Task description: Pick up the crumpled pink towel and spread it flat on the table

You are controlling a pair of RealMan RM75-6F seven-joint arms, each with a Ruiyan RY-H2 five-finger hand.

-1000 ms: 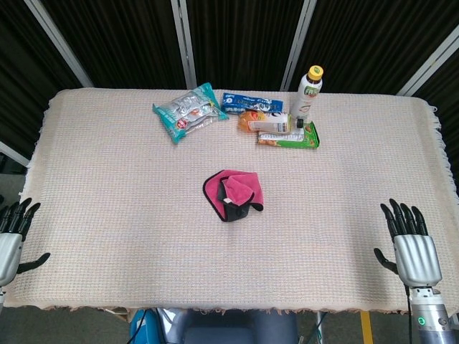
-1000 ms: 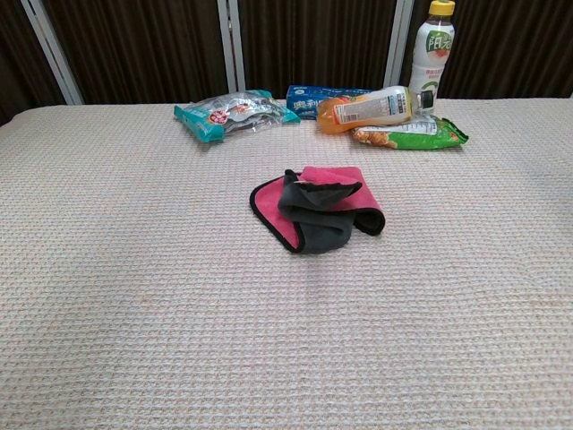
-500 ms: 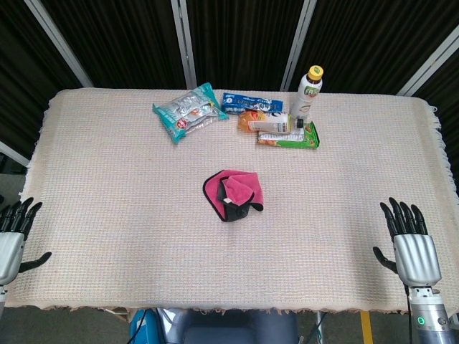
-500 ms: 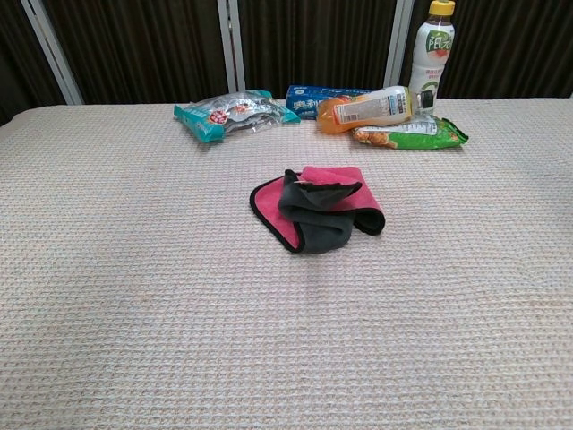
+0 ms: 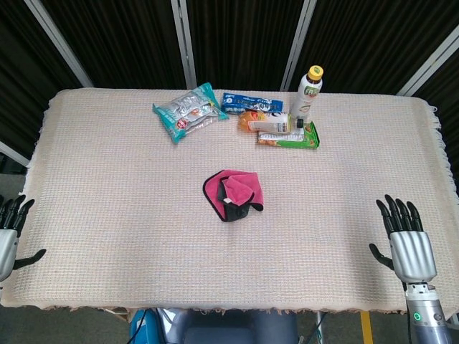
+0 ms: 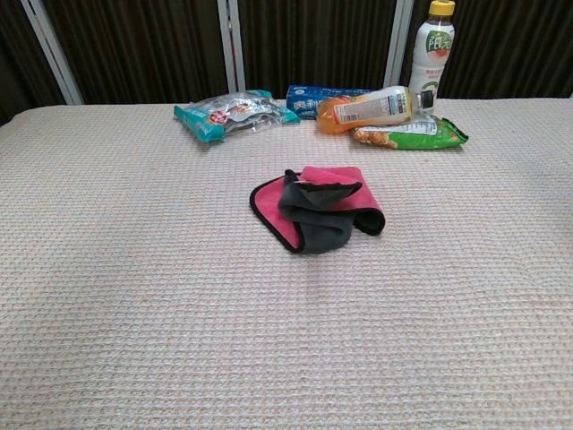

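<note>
The crumpled pink towel point(image 5: 234, 194) with a dark grey underside lies bunched near the middle of the table; the chest view shows the towel point(image 6: 318, 209) folded over itself. My left hand point(image 5: 8, 235) hovers at the table's near left corner, fingers spread, holding nothing. My right hand point(image 5: 406, 243) is at the near right edge, fingers apart and empty. Both hands are far from the towel. Neither hand appears in the chest view.
At the back of the cloth-covered table point(image 5: 107, 179) lie a teal snack pack point(image 5: 188, 111), a blue packet point(image 5: 248, 99), an orange bottle on its side point(image 5: 265, 122), a green packet point(image 5: 295, 137) and an upright bottle point(image 5: 308, 92).
My left hand has slid a little left, toward the frame edge. My right hand has shifted slightly left. The towel has not moved.
</note>
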